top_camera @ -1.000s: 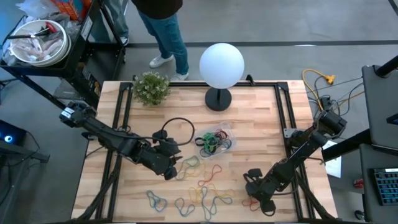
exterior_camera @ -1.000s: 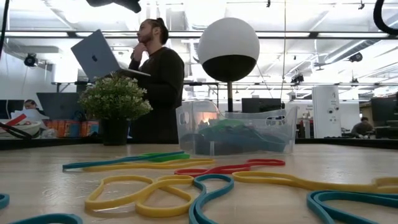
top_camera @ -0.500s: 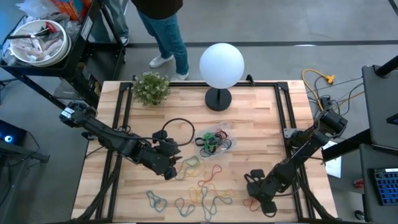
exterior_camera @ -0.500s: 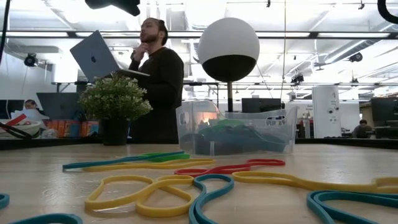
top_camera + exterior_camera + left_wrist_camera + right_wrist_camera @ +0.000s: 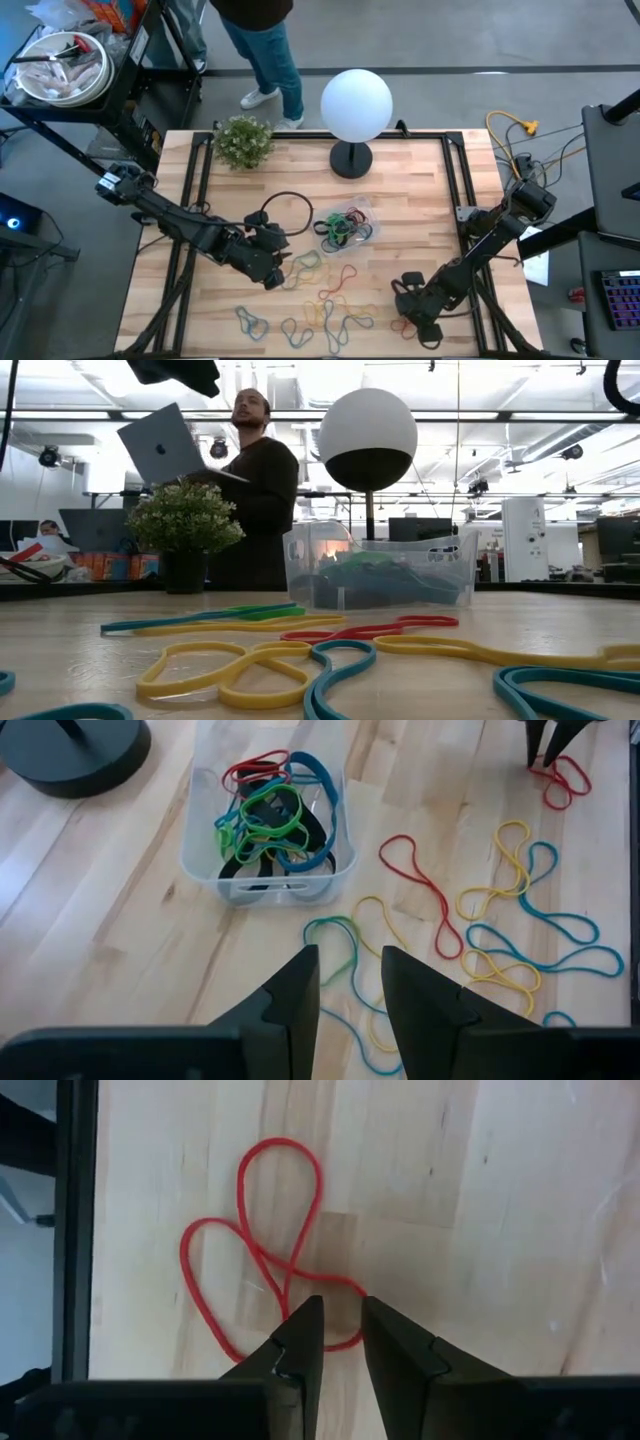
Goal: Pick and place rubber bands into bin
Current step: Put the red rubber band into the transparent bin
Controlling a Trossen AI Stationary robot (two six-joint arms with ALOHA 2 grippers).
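Several loose rubber bands (image 5: 320, 300), yellow, teal, red and green, lie flat on the wooden table near its front edge, and they show close up in the low view (image 5: 225, 670). The clear bin (image 5: 372, 235) at mid-table holds more bands (image 5: 265, 820). My left gripper (image 5: 283, 268) hangs open above the loose bands, left of the bin, with nothing between its fingers (image 5: 350, 990). My right gripper (image 5: 415, 325) stands open, pointing steeply down over a red band (image 5: 243, 1180) at the near right. Its fingertips (image 5: 340, 1320) stand on either side of one strand of that band.
A white globe lamp (image 5: 356, 100) on a dark base and a small potted plant (image 5: 243, 140) stand at the far edge. The black loop (image 5: 290, 203) left of the bin is a cable on my left arm. A person (image 5: 255, 490) with a laptop stands behind the table.
No band has visibly moved, but my left gripper has come down a little. The person behind the far edge has raised the laptop a little.
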